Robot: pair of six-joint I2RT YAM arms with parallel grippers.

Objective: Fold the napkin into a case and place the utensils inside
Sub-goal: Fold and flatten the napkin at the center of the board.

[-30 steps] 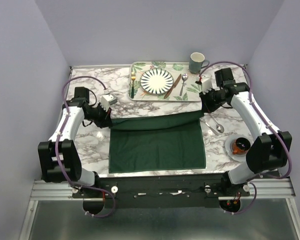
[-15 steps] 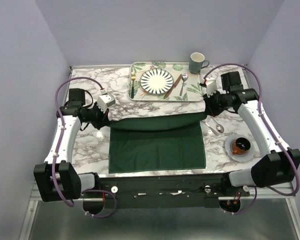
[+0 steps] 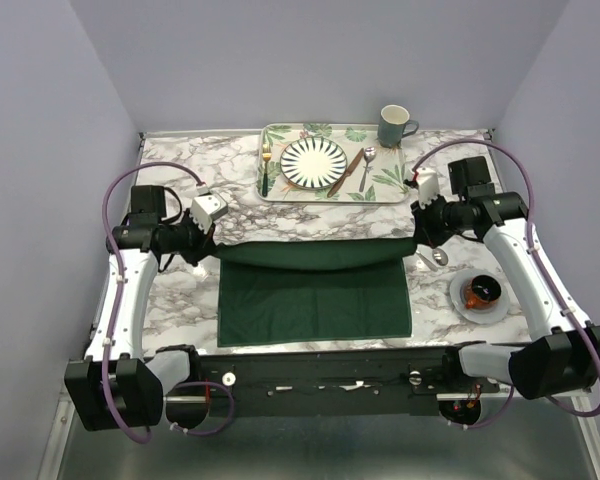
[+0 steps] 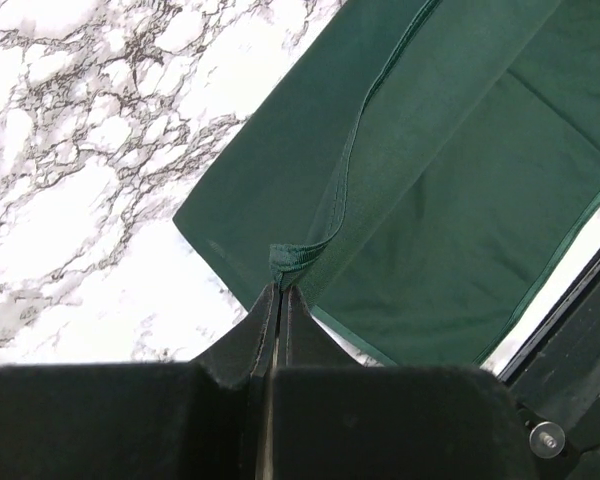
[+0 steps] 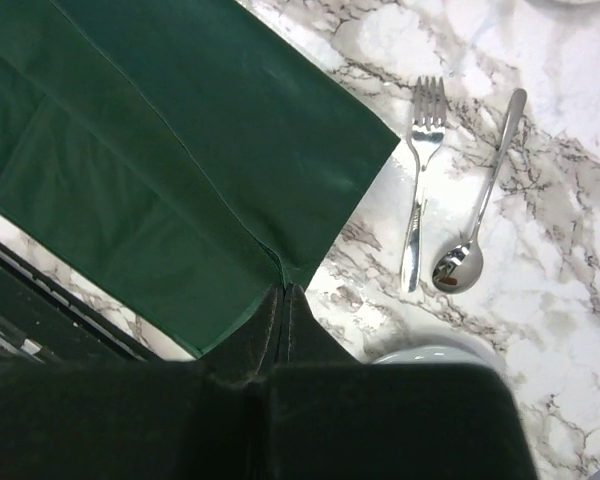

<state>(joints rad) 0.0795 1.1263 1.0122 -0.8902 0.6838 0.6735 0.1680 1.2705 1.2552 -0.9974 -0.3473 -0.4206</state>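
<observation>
The green napkin (image 3: 315,300) lies on the table (image 3: 175,290), close to the arms. Its near part lies flat. Its far edge is up off the table and hangs in a soft roll between the two grippers, sagging a bit in the middle. The left gripper (image 4: 280,288) has its fingers pinched tight on the left corner of that edge. The right gripper (image 5: 283,292) has its fingers pinched tight on the right corner.

At the far side sits a leafy tray (image 3: 380,192) with a striped plate (image 3: 314,161) on it. The gold fork (image 3: 266,160) lies left of the plate. The knife (image 3: 346,172) and the spoon (image 3: 367,165) lie right of it. A mug (image 3: 394,126) stands by the tray's far right corner.

Just right of the napkin, a silver fork (image 5: 420,190) and a second spoon (image 5: 475,220) lie on the table. A small dish (image 3: 478,292) sits near them.
</observation>
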